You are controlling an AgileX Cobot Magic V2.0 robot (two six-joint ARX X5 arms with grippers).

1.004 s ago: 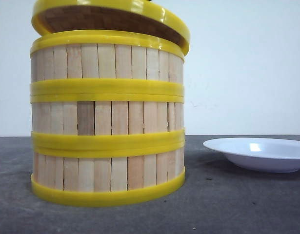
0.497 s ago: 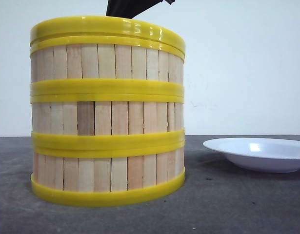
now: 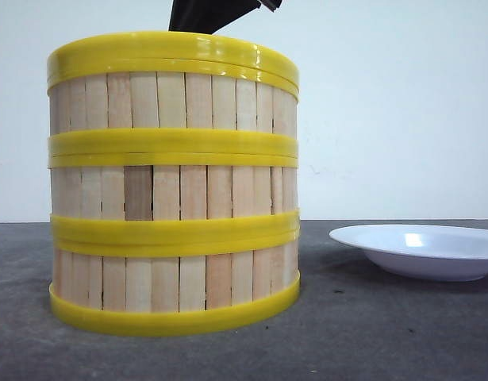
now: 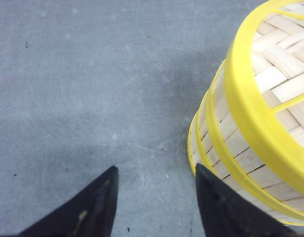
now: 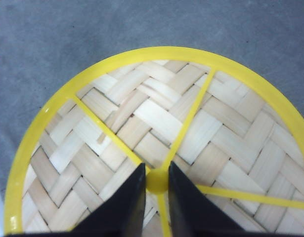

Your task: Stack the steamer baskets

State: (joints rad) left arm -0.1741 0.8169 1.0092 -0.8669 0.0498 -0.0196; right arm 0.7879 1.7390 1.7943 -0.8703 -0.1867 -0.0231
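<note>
The right claw (image 5: 157,200) is pinching the round yellow knob (image 5: 157,181) of the domed woven lid (image 5: 142,123), black fingers tight against it on both sides. Right below that claw, the steamer baskets (image 3: 174,198) are standing stacked three high on the grey, gritty counter (image 3: 370,333), pale slats between glossy yellow rims. The left claw (image 4: 154,207) is hanging spread apart, gripping nothing, just beside the stack's wall. A smooth white plate (image 3: 422,250) is sitting off to the side.

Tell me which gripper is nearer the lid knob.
Right. The right gripper has its fingers on either side of the knob. The left gripper is open over bare table beside the stack.
</note>
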